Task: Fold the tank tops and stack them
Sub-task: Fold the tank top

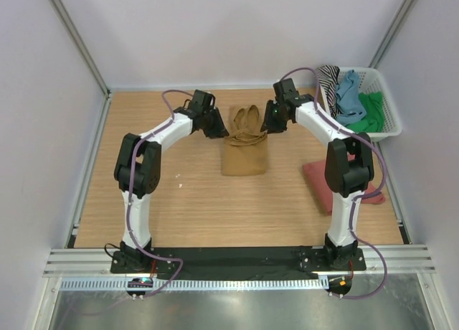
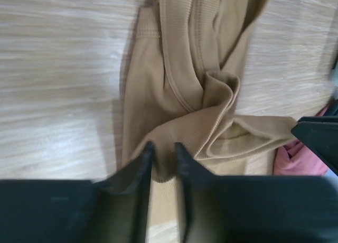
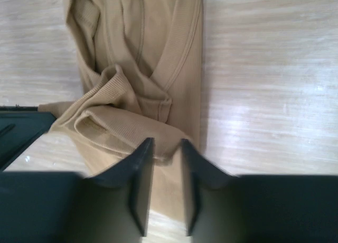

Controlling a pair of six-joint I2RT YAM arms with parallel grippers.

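Tabletop: pale wood-grain, carrying all the cloth items and the basket.
Red tank top: lies flat near the right arm's base at the right side of the tabletop, partly hidden behind that arm; well apart from the ochre one.
Ochre tank top: lies mid-tabletop between the two arms. Its near part is a flat rectangle, and its strap end points toward the far edge. In the wrist views the ribbed cloth is bunched and rumpled across the middle.
Left pincer: at the ochre tank top's left edge, fingers drawn close but opening above the cloth.
Right pincer: at the same garment's right edge, opposite the left one, fingers likewise opening, a little apart above the cloth.
Basket: white slatted plastic, at the far right corner of the tabletop.
Basket contents: striped top draped over the left rim, blue top in the middle, green top on the right.
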